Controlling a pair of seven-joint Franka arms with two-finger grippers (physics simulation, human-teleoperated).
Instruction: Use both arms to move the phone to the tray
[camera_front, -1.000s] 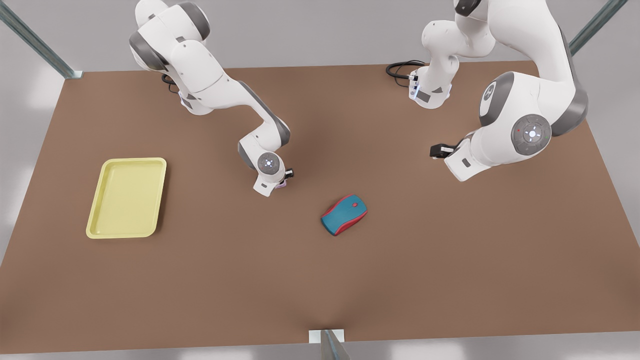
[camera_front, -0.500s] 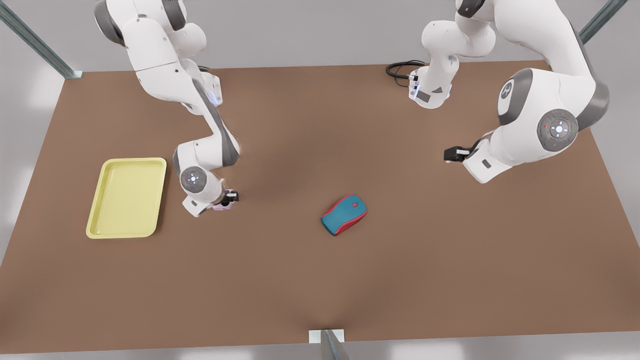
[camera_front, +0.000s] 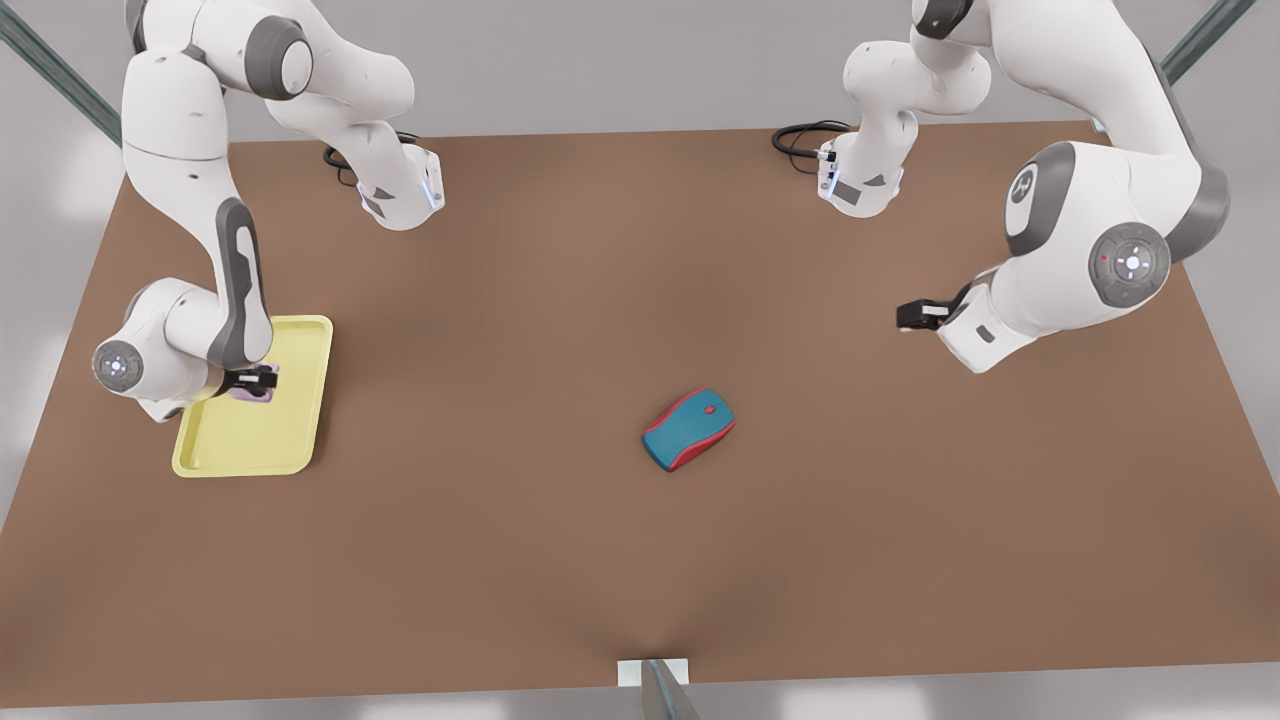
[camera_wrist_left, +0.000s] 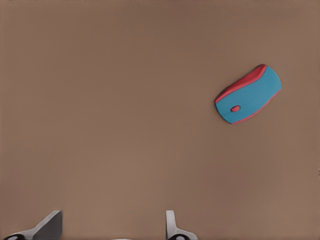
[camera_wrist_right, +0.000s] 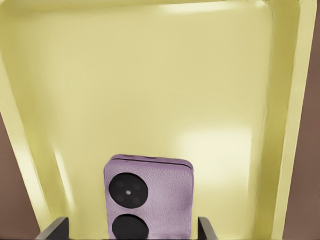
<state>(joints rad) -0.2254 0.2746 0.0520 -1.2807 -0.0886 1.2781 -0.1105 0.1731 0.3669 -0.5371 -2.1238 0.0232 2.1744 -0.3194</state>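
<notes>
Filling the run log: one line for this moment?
right gripper: open around phone, over tray | left gripper: open, waiting | mouse: on table

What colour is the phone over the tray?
Pale lilac-pink phone, with dark round camera dots; clearest in the right wrist view.

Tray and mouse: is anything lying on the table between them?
No. In the front view, the stretch of table between the tray and the mouse is bare brown surface.
</notes>
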